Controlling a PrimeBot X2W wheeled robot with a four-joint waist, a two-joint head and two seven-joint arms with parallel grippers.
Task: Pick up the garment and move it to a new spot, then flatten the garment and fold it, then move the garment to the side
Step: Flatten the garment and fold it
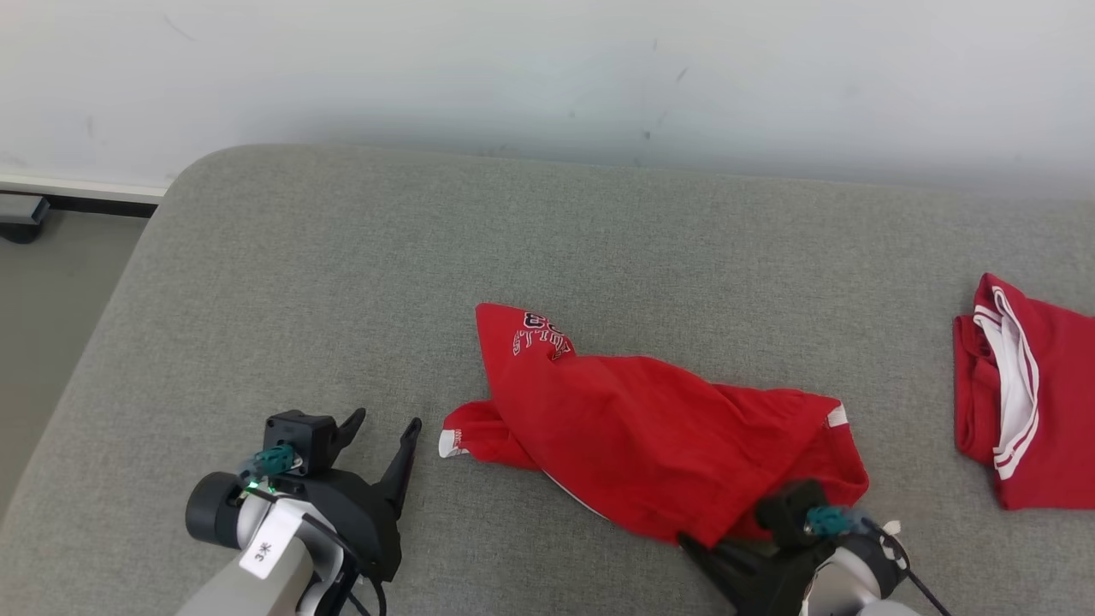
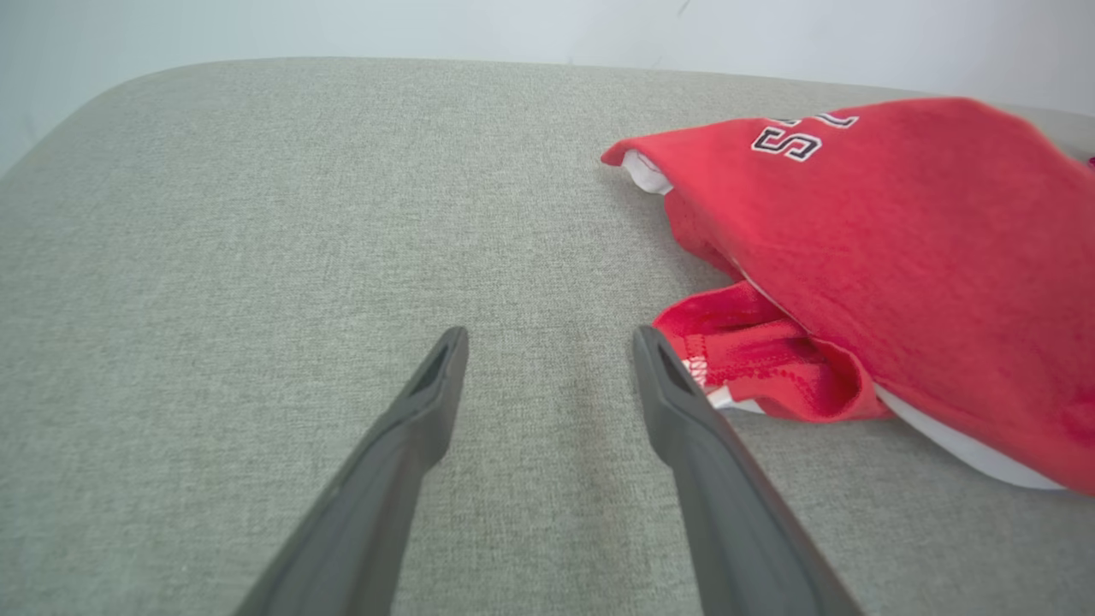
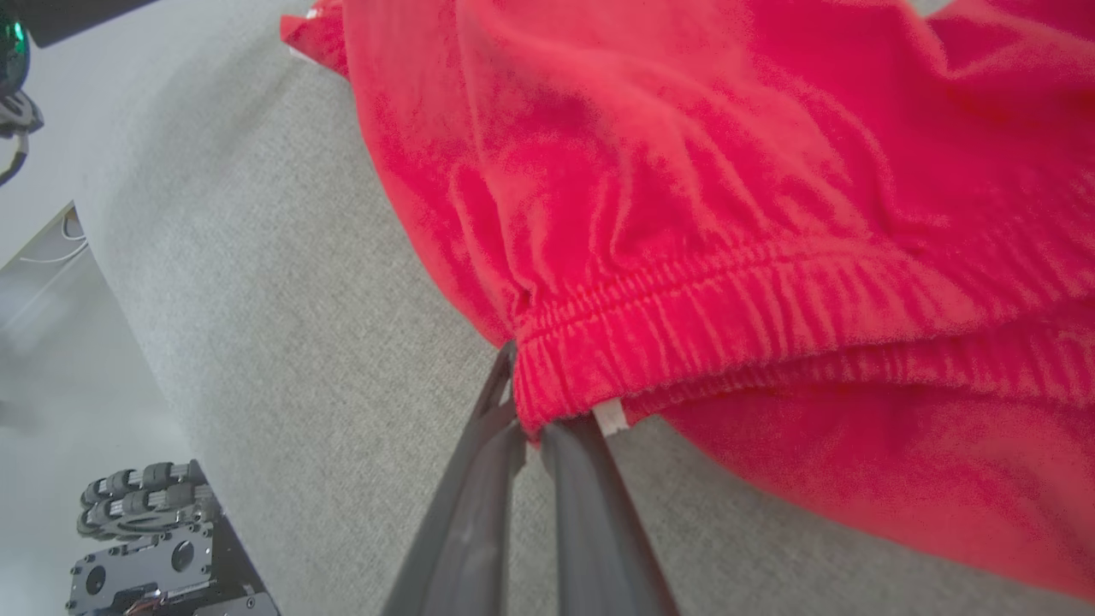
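The left gripper (image 1: 387,421) was held wide open and empty just left of the crumpled red garment (image 1: 633,428), laid mid-cushion (image 1: 342,257); its waistband edge was pinched by the closed right gripper (image 3: 523,417), presumably for lifting.

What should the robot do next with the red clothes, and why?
Probably lift the right gripper a little. Its jaws are shut on the stretchy band of the red garment, so the grip looks ready, while the left gripper is open beside the cloth, holding nothing.
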